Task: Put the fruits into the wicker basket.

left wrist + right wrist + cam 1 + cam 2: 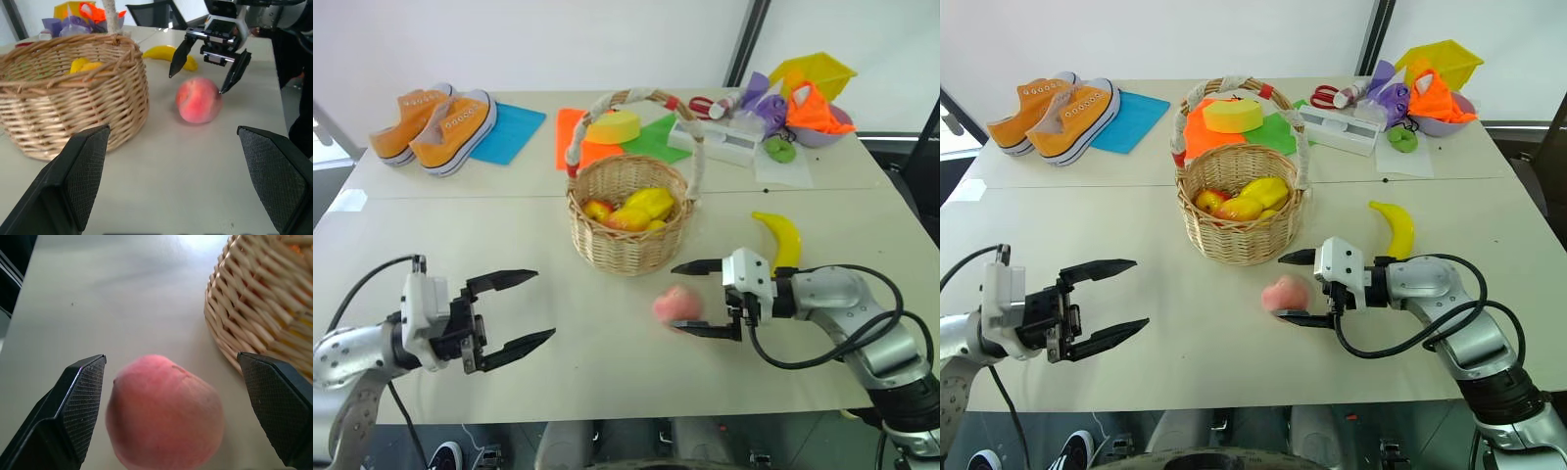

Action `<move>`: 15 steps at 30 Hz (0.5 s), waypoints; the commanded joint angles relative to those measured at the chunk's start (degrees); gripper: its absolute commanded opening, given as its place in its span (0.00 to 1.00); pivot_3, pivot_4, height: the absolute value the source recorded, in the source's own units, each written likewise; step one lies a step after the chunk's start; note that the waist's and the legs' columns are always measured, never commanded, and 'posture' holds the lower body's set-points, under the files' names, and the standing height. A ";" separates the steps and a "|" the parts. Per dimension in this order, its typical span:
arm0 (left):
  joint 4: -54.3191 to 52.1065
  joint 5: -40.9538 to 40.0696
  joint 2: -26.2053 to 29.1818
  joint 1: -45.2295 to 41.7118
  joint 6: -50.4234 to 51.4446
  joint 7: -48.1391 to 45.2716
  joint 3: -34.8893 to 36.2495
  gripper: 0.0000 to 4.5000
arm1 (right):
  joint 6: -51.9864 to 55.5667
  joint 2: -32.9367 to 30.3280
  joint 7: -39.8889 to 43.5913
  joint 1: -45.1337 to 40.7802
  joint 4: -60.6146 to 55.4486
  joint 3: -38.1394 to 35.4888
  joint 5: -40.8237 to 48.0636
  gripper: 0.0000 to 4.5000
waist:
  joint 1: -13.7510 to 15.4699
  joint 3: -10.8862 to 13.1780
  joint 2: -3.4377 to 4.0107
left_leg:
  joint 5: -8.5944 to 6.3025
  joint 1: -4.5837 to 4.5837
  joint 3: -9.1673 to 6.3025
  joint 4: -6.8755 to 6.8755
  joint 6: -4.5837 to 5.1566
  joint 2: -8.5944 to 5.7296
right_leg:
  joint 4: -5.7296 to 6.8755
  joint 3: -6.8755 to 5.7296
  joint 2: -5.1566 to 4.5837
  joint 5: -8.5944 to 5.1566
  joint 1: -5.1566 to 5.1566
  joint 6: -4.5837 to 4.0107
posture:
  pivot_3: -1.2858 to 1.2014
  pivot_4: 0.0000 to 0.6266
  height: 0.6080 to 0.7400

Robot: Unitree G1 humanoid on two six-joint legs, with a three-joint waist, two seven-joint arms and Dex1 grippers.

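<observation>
The right tool [705,299], at lower right of the left eye view, stands wide with its two fingers on either side of the pink peach [675,305], holding nothing yet. In the right wrist view the peach sits between the fingers but closer to one of them, and only its near half lies within their reach. My judgement: if the fingers shut from here, the nearer one would meet the round fruit first and could nudge it, so that it rolls across the surface [607,362] or squirts out forward; a shallow pinch on its curve could also let it slip during the lift. The wicker basket [626,230] stands just beyond, at the centre of the frame, and its wall or its tall arched handle could catch the tool on the way over.

The left tool [514,313], at lower left, is also wide and empty, well apart from every fruit.

The banana [780,238] lies on the surface right of the basket, near the right arm, which might brush it. Inside the basket lie a mango [628,219] and a yellow lumpy fruit [651,202].

Hard to make out: whether the lower finger touches the peach, what else lies deep in the basket, and what the heap at upper right holds
</observation>
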 commanded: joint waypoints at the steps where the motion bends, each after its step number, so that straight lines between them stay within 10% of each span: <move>1: -0.86 1.85 -1.32 1.35 -4.21 0.51 -0.81 0.99 | -3.57 0.38 1.17 -0.15 1.53 1.61 -2.71 1.00 | 0.00 0.00 0.00 | 0.00 0.00 0.00 0.00 0.00 0.00 | 0.00 0.00 0.00 0.00 0.00 0.00 | 0.52 0.24 1.00; 6: -1.72 0.77 -1.45 2.60 -3.58 1.11 -1.94 0.99 | -5.63 0.50 1.84 -0.45 5.20 2.81 -5.33 1.00 | -0.02 -0.01 0.00 | 0.00 0.01 0.00 0.00 0.00 0.00 | 0.00 0.00 0.00 0.00 0.01 0.00 | 0.52 0.24 1.00; 10: -0.50 -0.13 -1.85 2.54 -3.86 1.33 -1.67 1.00 | -2.93 1.80 1.59 -0.90 4.25 0.69 -1.46 0.74 | -0.02 -0.01 0.00 | 0.00 0.01 0.00 0.00 0.00 0.01 | 0.01 -0.01 0.00 0.01 0.01 0.00 | 0.52 0.24 1.00; 15: 1.01 -0.56 -2.33 1.21 -4.28 2.06 -2.18 1.00 | 3.26 1.61 1.81 -2.18 1.01 -3.90 6.26 0.72 | -0.01 0.00 0.03 | 0.00 0.01 0.00 0.00 0.00 0.01 | 0.01 -0.01 0.00 0.01 0.01 0.01 | 0.52 0.24 1.00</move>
